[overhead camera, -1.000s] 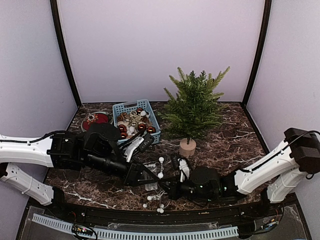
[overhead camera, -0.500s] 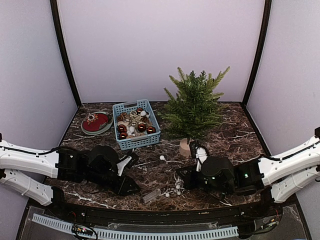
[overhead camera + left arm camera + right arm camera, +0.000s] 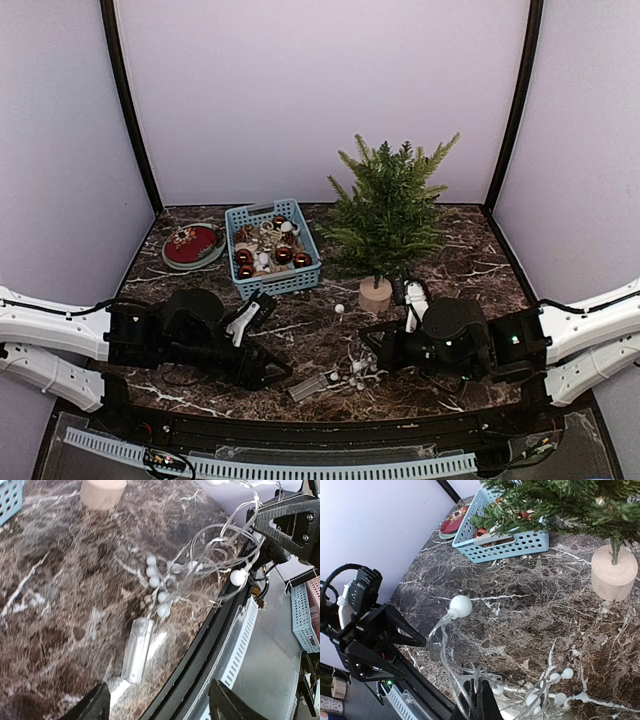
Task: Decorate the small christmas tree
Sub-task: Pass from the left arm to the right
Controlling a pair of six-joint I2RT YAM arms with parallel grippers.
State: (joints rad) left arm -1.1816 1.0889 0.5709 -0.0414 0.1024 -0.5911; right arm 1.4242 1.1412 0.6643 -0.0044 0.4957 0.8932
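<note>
Toward the back right of the dark marble table [image 3: 470, 270], seen from above, the small christmas tree [image 3: 388, 205] stands upright just beside the blue plastic basket [image 3: 285, 283] of baubles. The left gripper [image 3: 278, 376] and right gripper [image 3: 372, 352] sit low near the front edge, either side of a tangled string of white-bulb lights [image 3: 352, 372]. From the left wrist, that gripper's fingers are spread wide with nothing between them. The clear battery box [image 3: 137, 650] lies just ahead, close to the front edge, and a tug on the wire could drag it over. From the right wrist, the fingers are pressed together, pinching the clear wire, whose loops could snag when lifted. The tree looks bushy and green, no ornaments showing, its thin stem set in a pale wooden cylinder base [image 3: 614, 577].
</note>
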